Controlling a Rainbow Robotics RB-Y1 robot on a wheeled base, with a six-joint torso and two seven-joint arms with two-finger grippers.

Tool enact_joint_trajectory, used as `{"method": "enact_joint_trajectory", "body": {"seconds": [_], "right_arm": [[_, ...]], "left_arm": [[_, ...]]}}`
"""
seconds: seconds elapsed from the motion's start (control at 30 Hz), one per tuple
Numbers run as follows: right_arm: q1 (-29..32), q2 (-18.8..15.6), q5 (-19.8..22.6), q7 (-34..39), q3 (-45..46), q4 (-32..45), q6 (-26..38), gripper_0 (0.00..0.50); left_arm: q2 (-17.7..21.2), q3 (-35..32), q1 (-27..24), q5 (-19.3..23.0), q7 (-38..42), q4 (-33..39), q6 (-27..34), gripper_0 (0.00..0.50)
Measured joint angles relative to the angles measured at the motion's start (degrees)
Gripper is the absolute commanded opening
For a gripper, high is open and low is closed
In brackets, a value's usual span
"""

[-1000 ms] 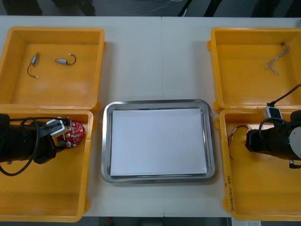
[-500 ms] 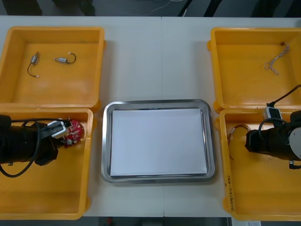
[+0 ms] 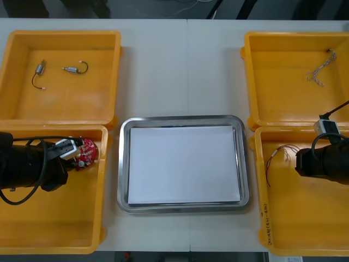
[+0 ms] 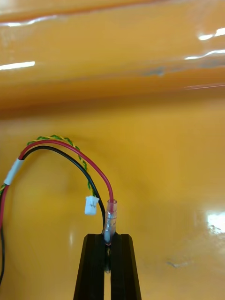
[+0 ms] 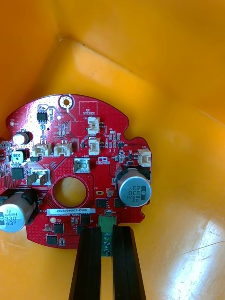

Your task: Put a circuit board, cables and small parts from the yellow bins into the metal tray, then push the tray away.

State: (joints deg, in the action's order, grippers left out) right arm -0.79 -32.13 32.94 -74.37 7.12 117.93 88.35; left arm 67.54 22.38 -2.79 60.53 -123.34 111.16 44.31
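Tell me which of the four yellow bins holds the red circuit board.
The near-left bin: the left gripper grips the board there; the others hold none.

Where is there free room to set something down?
The shiny metal tray's white inside and the light table between the far yellow bins. Crowded: near bins, left gripper clamping a round red circuit board, right gripper a red-and-yellow cable.

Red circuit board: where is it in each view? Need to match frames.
Front view: circuit board in the left near bin, corner nearest the metal tray, at the left gripper tip.
Left wrist view: circuit board clamped by its edge in the left gripper, bin wall behind.
Right wrist view: a different bin; the right gripper pinches a cable.
Shared landmark: the yellow wall of the left near bin.
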Motion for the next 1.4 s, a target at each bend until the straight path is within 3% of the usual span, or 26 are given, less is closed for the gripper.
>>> {"method": "enact_joint_trajectory", "body": {"seconds": [0.33,0.73,1.13,1.4], "right_arm": [[0.74,-0.06,1.17,0.00,2.30,1.02,2.40,0.000],[6.80,-1.38,2.65,0.00,6.72,3.92,2.40,0.000],[11.94,-1.48,4.32,0.00,10.50,7.64,2.40,0.000],[16.17,-1.50,5.27,0.00,11.89,10.44,2.07,0.000]], "left_arm": [[0.01,0.23,-0.01,1.98,-0.01,0.82,-0.02,0.000],[0.06,-0.59,1.16,2.92,-0.01,3.61,0.44,0.000],[-0.35,-12.10,8.61,3.04,-0.01,9.14,10.26,0.000],[-4.38,-20.12,10.46,2.87,-0.01,12.34,19.80,0.000]]}}
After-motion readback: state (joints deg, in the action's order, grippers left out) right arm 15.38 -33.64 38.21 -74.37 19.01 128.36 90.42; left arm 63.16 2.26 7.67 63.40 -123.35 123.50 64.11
